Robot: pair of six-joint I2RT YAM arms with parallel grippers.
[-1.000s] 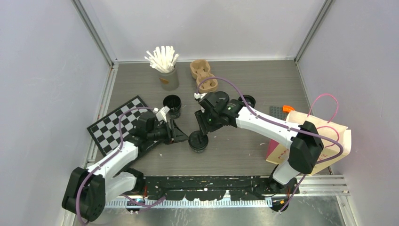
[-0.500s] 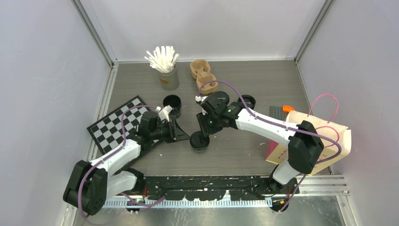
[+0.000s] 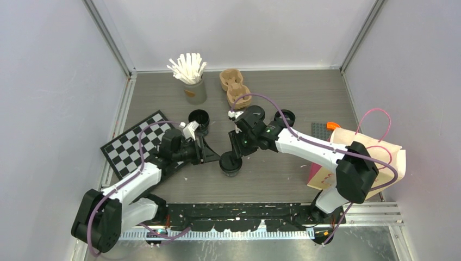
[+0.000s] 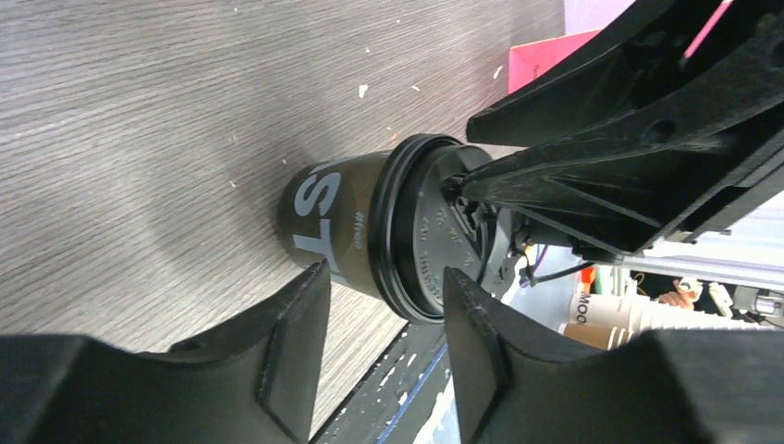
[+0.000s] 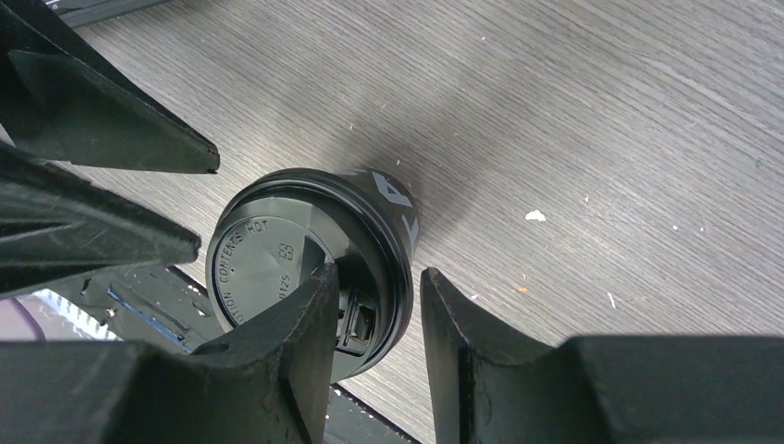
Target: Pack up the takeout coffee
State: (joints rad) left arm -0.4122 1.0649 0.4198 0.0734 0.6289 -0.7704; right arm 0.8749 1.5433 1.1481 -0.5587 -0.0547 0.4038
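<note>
Right of the checkered board, the lidded cup stands on the counter. The left end effector flanks it with fingers apart, and contact is unclear. The right end effector, also apart, straddles the lid rim, one finger covering part of the lid. The cup's lettering is cut off.
</note>
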